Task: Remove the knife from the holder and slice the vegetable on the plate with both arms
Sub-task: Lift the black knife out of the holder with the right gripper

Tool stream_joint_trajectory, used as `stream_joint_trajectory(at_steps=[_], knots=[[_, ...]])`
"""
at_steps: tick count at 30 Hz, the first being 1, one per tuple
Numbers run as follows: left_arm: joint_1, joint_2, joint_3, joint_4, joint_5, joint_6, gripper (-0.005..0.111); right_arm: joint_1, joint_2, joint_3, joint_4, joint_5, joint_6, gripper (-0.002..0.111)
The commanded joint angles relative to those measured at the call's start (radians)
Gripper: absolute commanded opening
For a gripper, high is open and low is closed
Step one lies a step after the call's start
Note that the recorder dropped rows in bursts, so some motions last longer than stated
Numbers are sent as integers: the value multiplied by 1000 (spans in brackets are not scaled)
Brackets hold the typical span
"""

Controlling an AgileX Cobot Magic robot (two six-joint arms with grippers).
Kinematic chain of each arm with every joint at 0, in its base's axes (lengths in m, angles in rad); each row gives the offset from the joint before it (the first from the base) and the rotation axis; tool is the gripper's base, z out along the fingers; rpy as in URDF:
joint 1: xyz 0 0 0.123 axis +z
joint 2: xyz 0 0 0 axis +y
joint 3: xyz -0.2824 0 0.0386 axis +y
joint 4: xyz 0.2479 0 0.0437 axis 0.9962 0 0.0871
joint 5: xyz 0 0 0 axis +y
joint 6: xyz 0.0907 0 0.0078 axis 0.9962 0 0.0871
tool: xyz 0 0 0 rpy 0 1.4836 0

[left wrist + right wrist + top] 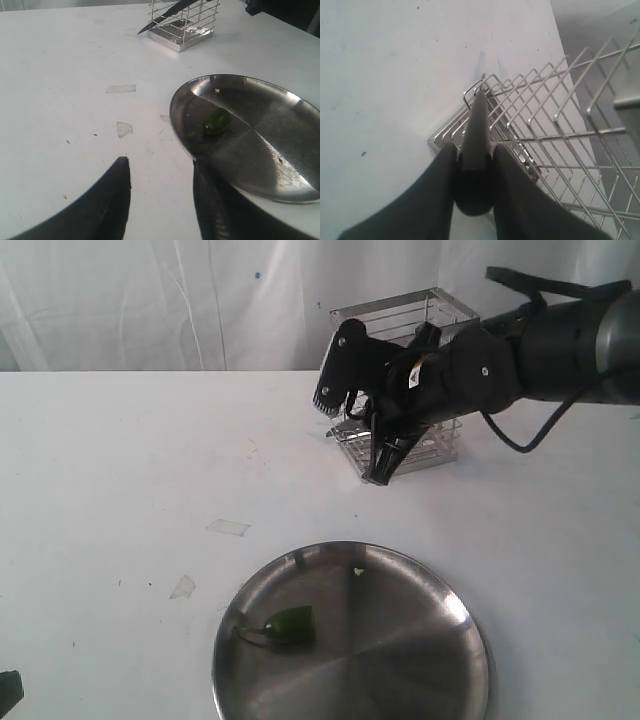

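Left pincer [160, 170] hangs low over the tabletop [60, 75], fingers apart, nothing in it, just beside the steel plate [400, 670]. The little green vegetable [290, 625] lies on that plate, off-centre. Farther back there's the wire holder [455, 302] with the knife [477, 115] leaning in it, blade tip poking out through the wires. The right pincer [474, 147] is clamped on its black handle.
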Motion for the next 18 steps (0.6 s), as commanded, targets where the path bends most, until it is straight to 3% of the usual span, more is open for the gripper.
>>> stream_joint_trajectory(at_steps=[1, 18], knots=[[4, -5, 3, -6, 2, -1, 46, -5, -55, -15, 12, 63, 63, 0], [4, -5, 3, -6, 2, -1, 46, -5, -300, 7, 50, 250, 305, 0]])
